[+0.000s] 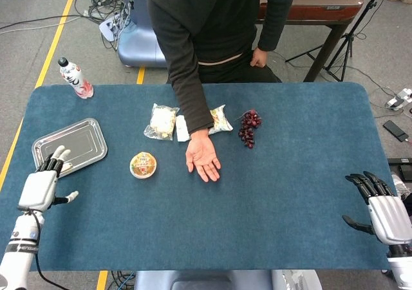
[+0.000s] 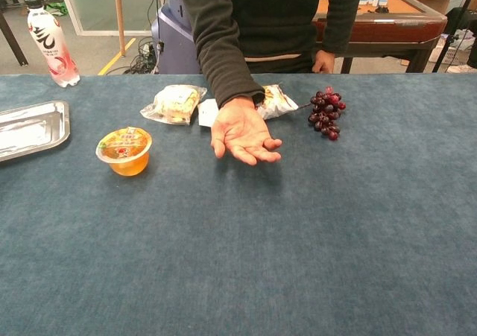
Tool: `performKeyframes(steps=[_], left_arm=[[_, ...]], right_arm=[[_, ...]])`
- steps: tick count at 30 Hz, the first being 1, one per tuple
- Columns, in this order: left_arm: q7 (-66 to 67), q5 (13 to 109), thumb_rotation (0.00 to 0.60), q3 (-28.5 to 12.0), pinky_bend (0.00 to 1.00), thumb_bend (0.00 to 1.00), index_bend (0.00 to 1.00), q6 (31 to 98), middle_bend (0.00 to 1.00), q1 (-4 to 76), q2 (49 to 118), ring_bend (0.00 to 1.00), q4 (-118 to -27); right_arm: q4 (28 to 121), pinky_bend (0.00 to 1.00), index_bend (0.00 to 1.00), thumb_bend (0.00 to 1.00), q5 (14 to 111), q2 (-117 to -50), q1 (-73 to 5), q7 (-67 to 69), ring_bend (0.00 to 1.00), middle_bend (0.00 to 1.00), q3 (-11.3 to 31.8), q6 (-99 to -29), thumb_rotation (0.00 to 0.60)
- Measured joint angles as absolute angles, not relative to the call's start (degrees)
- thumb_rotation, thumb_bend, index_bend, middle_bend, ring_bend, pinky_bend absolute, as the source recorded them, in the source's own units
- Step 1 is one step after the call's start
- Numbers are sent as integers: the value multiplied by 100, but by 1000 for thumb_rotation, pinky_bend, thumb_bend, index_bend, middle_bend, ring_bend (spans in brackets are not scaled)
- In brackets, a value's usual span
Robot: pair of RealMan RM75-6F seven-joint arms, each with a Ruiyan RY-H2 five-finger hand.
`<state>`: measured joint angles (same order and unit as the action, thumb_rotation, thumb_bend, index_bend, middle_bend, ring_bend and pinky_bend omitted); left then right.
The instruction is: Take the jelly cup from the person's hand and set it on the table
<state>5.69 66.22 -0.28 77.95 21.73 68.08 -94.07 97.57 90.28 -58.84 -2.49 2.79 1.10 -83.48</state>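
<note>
The jelly cup, orange with a printed lid, stands upright on the blue table, left of the person's hand, which lies palm up and holds nothing. My left hand hovers at the table's front left corner, fingers spread, far from the cup and holding nothing. My right hand sits at the front right edge, fingers apart and empty. Neither hand shows in the chest view.
A metal tray lies at the left, a bottle behind it. Snack packets and a grape bunch lie near the person's forearm.
</note>
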Motion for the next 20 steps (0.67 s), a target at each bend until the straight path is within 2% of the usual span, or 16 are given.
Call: performKeyframes(steps=[8,20], left_arm=[[841,7398,600,203,172,172,0,8806,0,1438,6935,0,-9812],[1162,8094,600,228,169,172,0,8949,0,1196,7117,0,-9971]], right_arm=[[9747,176,189,111,9443,-5963,-347,520,72,173,19,-8376,600],[9817,176,189,111,9430,-6057,-235,294,72,173,-72,-8583,600]])
